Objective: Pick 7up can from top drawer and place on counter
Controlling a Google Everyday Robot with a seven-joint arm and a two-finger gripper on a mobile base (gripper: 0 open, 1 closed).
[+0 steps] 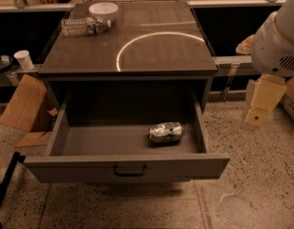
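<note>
My cream end effector [261,101] hangs off right, state I cannot tell, while the small crinkled silvery 7up can [165,132] lies sideways, right in the open grey top drawer [80,168], probably light, dent-prone, slippery: I'd grip gently mid-body.

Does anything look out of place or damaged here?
The can lies on its side in the open drawer, right of centre, and looks crumpled. On the counter a plastic bottle also lies flat beside a bowl. The tool hangs at the right, outside the drawer.
</note>
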